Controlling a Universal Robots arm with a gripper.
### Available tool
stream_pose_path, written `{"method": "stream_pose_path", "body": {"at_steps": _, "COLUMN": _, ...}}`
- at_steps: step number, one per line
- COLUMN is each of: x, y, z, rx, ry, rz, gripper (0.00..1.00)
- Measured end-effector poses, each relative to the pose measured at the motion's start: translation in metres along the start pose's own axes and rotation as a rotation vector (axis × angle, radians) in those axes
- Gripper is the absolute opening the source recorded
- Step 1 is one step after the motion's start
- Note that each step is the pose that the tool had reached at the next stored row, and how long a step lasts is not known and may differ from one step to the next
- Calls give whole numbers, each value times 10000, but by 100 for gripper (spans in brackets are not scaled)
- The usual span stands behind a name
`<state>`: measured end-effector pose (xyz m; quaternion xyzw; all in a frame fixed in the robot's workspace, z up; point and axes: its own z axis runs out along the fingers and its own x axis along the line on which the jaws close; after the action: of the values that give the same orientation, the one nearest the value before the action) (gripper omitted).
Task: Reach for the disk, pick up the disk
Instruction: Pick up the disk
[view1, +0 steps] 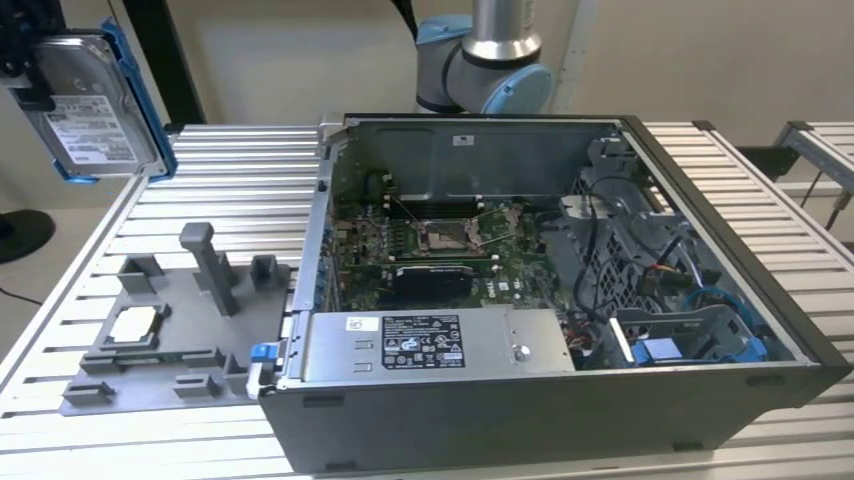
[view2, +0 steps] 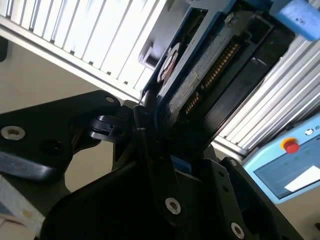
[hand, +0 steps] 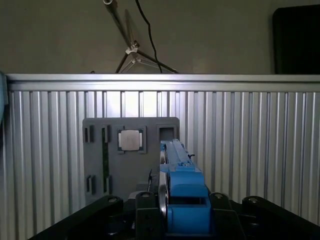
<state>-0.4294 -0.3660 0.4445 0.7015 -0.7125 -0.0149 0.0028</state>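
Exterior view shows my gripper (view1: 24, 80) squeezing the disk (view1: 96, 105) by its edge, holding it up high over the ribbed surface (view1: 227, 180) near the grey tray (view1: 160, 330).

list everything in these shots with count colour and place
disk: one, silver-grey in a blue frame, held in the air above the table's end at the exterior view's left
computer case: one, dark grey, open, on the table
power-supply box: one, grey, labelled, inside the case
motherboard: one, green, on the case floor
fixture tray: one, grey, on the table at the exterior view's left of the case
chip: one, silver, square, in the tray
table: one, silver, slatted
robot arm: one, grey with blue caps, behind the case
gripper: one, black, jaws shut on the disk
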Motion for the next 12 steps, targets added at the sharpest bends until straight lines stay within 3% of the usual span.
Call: {"method": "stream_pose_path", "body": {"at_steps": 12, "x": -2, "y": 3, "z": -121, "rx": -1, "ry": 1, "rz": -1, "gripper": 0}}
